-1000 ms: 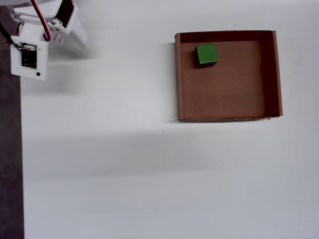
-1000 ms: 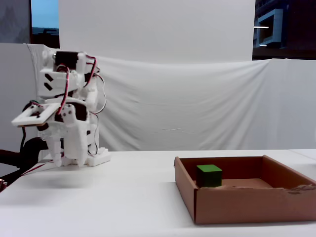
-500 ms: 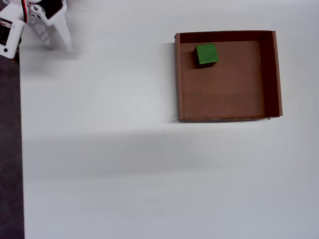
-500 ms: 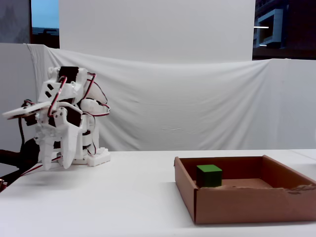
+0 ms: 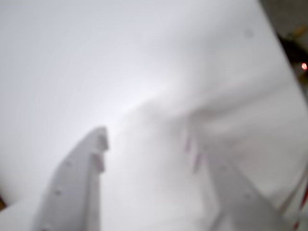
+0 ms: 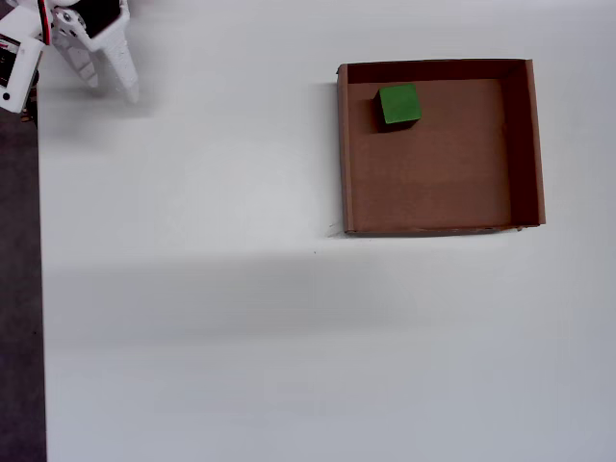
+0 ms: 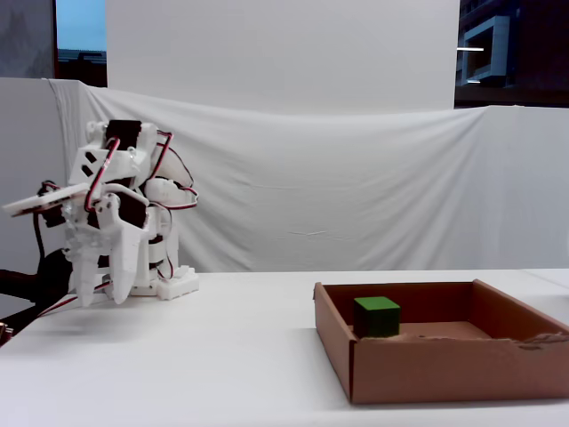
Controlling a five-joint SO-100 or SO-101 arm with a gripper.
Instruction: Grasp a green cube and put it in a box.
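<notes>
The green cube (image 6: pixel 398 104) sits inside the box (image 6: pixel 523 144), on the floor, in the top-left corner as the overhead view shows it. It's close to both corner walls; can't tell if it touches either. Top face is flat, and it looks slightly rotated against the box walls. In the fixed view the green cube (image 7: pixel 376 316) is at the box's left end, top face just above the near wall's rim, lower part hidden behind that wall.

The box (image 7: pixel 427 369) is a shallow brown cardboard tray, open top, resting flat on the white table (image 6: pixel 241 327), right of centre in both static views. Nothing else is in it. Near wall's top edge looks a bit ragged on the right in the fixed view.

The gripper (image 7: pixel 96 296) is well apart from the box, at the table's far-left edge, fingers pointing down and hanging just above the surface. Overhead puts the gripper (image 6: pixel 108 84) in the top-left corner, mostly cropped. The arm (image 7: pixel 120 205) is folded up over its base, red wires looping along it.

In the wrist view the gripper (image 5: pixel 149 154) is blurred, but two white fingers show with a clear gap between them and only white table in that gap: jaws apart, holding nothing.

A white cloth backdrop (image 7: pixel 356 187) hangs behind the table.
</notes>
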